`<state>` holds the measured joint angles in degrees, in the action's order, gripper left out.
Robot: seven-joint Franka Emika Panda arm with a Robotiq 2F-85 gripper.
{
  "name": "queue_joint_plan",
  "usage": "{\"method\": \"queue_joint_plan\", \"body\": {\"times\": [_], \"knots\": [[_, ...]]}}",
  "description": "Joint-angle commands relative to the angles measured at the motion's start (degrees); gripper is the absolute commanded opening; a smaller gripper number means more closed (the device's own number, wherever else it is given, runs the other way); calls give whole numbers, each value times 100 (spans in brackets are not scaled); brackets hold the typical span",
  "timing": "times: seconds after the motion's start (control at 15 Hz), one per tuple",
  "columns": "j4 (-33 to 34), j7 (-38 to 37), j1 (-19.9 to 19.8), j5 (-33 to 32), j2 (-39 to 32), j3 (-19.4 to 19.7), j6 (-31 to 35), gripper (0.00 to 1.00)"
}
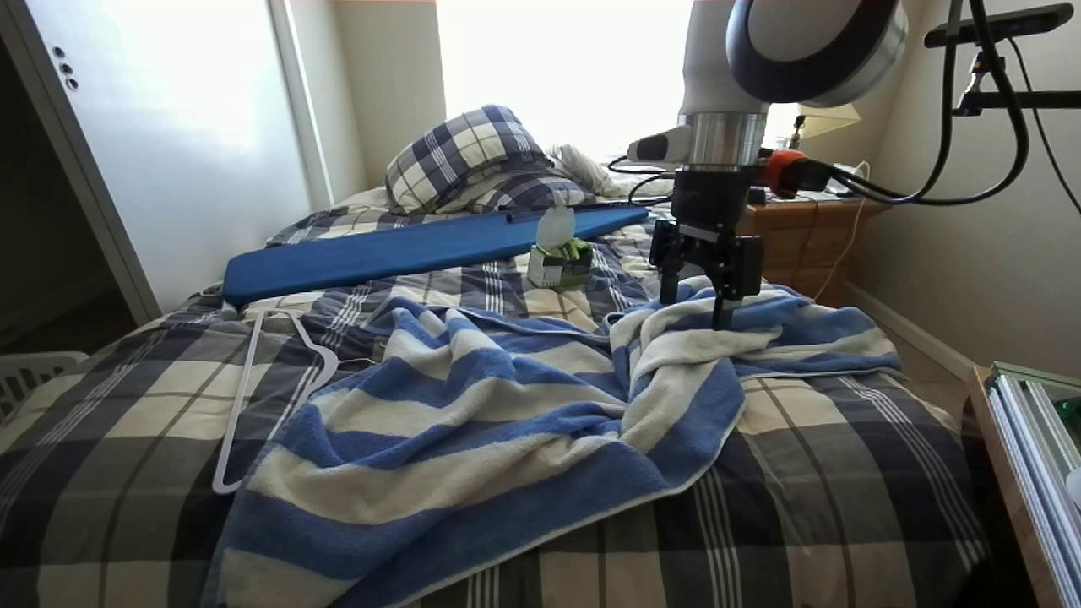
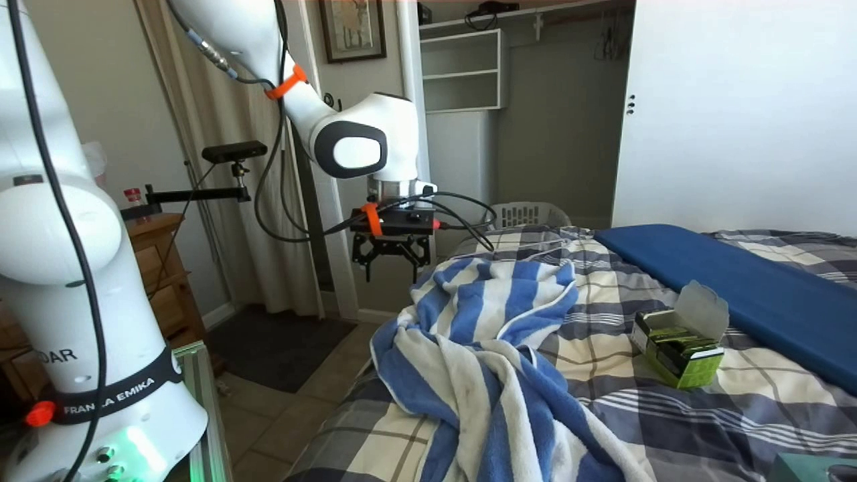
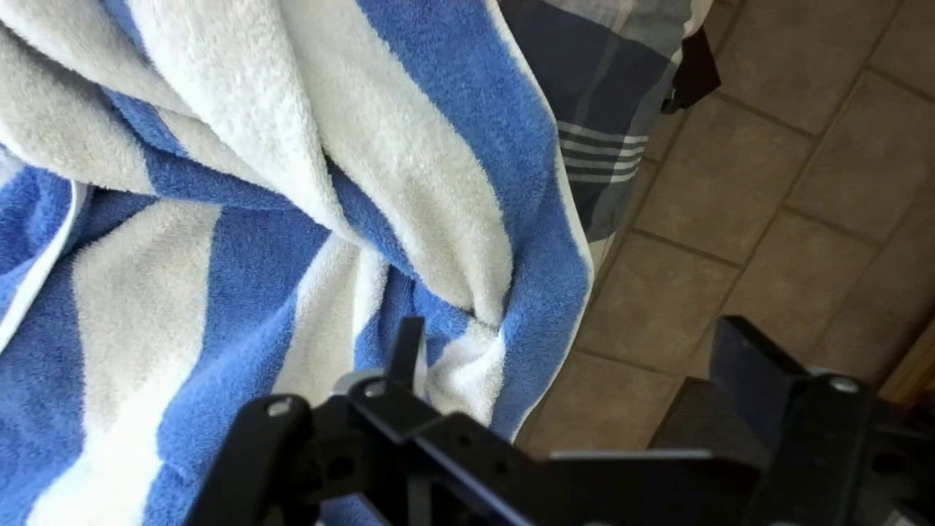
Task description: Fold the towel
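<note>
The blue-and-white striped towel point(image 1: 498, 431) lies rumpled on the plaid bed, with a bunched, twisted part near the bed's edge. It also shows in an exterior view point(image 2: 485, 301) and fills the left of the wrist view point(image 3: 263, 292). My gripper point(image 1: 695, 309) points down with its fingers spread and nothing between them. In an exterior view the gripper point(image 2: 391, 276) hangs beside the towel at the bed's edge, apart from it. In the wrist view, one fingertip of the gripper point(image 3: 570, 332) overlies the towel and the other overlies the floor.
A plaid bedspread point(image 1: 811, 507) covers the bed, and tiled floor point(image 3: 752, 183) lies past its edge. A white hanger point(image 1: 241, 397), an open green box point(image 2: 683, 348) and a long blue board point(image 2: 750, 294) lie on the bed. Plaid pillows point(image 1: 464, 160) sit at the back.
</note>
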<state>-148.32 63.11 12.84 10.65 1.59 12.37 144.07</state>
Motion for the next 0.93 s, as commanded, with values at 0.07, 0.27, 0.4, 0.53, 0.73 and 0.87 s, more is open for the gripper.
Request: {"method": "queue_joint_plan", "body": {"times": [0.07, 0.27, 0.4, 0.53, 0.73, 0.87], "knots": [[2, 6, -446, 15, 17, -448, -15, 100], [268, 427, -619, 501, -591, -697, 682, 100], [380, 893, -780, 854, -964, -921, 1303, 100], [620, 1423, -1056, 1270, -1401, -1235, 1620, 100], [1057, 1593, -1551, 923, -2086, -1559, 1844, 100], [1301, 1303, -1657, 179, -2464, -1424, 1709, 100]]}}
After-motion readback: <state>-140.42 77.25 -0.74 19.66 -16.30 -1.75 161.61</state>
